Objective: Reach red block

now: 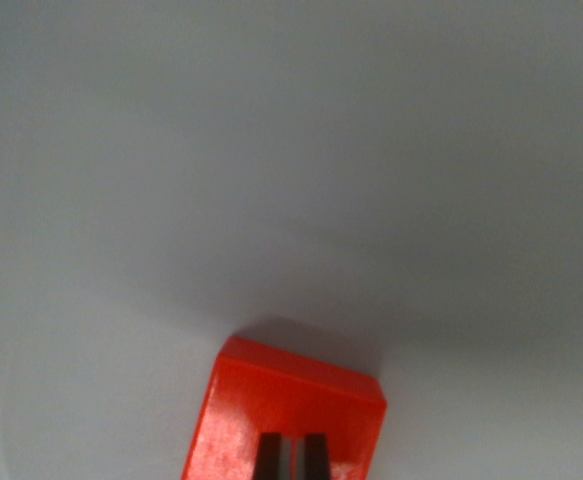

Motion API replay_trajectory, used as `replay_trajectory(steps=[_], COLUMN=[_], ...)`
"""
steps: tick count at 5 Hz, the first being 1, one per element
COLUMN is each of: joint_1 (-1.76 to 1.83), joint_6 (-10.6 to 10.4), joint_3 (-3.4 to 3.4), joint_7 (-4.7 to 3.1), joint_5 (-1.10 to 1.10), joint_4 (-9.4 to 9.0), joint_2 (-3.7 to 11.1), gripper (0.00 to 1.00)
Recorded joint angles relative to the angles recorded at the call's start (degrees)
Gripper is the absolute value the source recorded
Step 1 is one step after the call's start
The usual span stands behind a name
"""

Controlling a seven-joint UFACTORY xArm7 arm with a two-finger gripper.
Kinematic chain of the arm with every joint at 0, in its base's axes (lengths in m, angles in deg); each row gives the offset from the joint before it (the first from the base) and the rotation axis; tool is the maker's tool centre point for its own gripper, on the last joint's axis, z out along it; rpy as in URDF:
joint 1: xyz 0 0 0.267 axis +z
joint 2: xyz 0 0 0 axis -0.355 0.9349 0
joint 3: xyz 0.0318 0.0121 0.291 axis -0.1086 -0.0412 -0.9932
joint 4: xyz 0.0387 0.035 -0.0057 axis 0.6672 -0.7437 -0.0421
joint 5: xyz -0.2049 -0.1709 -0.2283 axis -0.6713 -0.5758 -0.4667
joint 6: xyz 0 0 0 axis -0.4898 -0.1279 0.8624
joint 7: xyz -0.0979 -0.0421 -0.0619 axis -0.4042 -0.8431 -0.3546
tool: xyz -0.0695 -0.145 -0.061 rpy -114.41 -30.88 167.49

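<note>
**Tool poised right over the red block**

Pale grey worktop (291, 150) fills nearly everything we can see, smooth and bare, with soft shading across it and a faint shadow pooling just behind the block.

At the bottom edge of the wrist view, a little to the view's left of centre, sits the red block (286, 410). We see its top face and a narrow band of its far side; the lower part runs out of frame. It rests flat on the worktop, turned slightly so that its far edge slopes down toward the wrist view's right. Its colour is a saturated orange-red, glossy, with pale sheen along the view's left side, and the edges look crisp and moulded, so we judge it a hard plastic piece.

Two dark fingertips of the tool (291, 458) show at the very bottom, in front of the block's top face, with a thin pale gap between them. They stand nearly together with nothing between them, so we read the tool as closed and empty. Whether the tips touch the block's surface we cannot tell from this angle.

We judge the placement deliberate: the camera looks down along the tool, so having the block directly under the fingertips means the arm is lined up on its target. For a reach, that puts the task close to done, with at most a short approach remaining.
</note>
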Motion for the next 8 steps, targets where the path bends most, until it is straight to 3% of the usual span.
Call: replay_trajectory(steps=[3,8], joint_1=[0.21,0.22], joint_6=[-1.1,-1.2], joint_3=[-0.21,-0.22], joint_7=[0.17,0.18], joint_5=[0.01,0.01], joint_4=[-0.86,-0.9], joint_2=[0.3,0.32], gripper=[0.0,0.0])
